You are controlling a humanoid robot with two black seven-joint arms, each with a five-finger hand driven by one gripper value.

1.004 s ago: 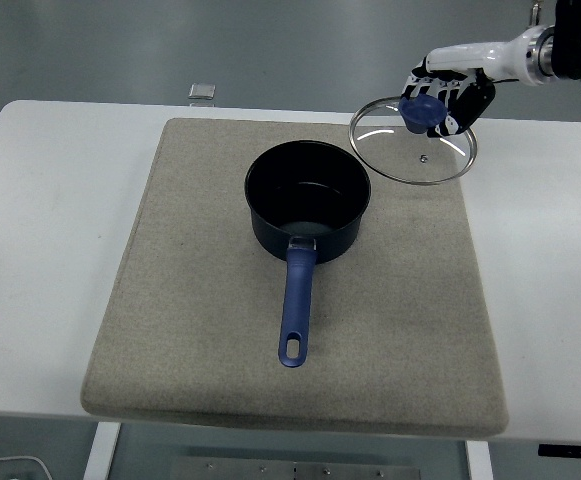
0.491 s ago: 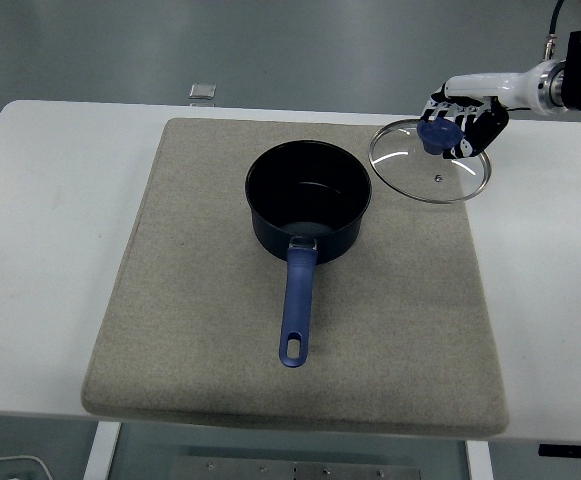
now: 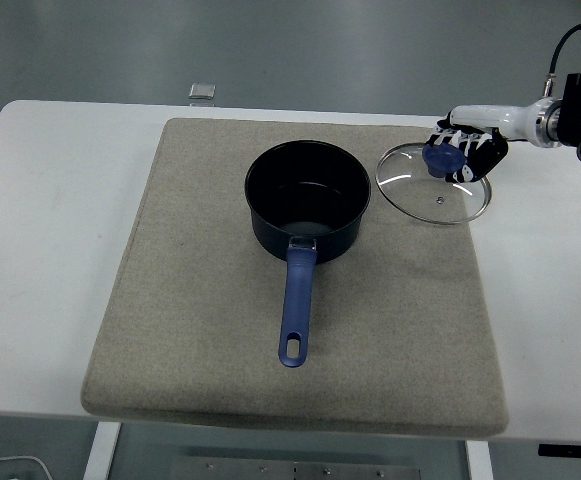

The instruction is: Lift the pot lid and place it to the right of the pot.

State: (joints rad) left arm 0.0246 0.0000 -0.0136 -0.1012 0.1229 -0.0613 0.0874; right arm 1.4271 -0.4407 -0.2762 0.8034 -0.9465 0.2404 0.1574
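One glass pot lid [image 3: 433, 184] with a blue knob [image 3: 438, 157] lies just to the right of the pot [image 3: 308, 201], near the pot's rim but apart from it, over the far right part of the grey felt mat [image 3: 200, 330]. The right hand [image 3: 467, 150] reaches in from beyond the lid, its fingers [image 3: 458, 165] curled around the knob and clamped on it. The dark blue pot stands open and upright on the mat, its blue handle [image 3: 295, 309] pointing toward the white table's [image 3: 40, 260] near edge. Beyond the pot, a small grey square object [image 3: 202, 91] lies on the table's far edge.
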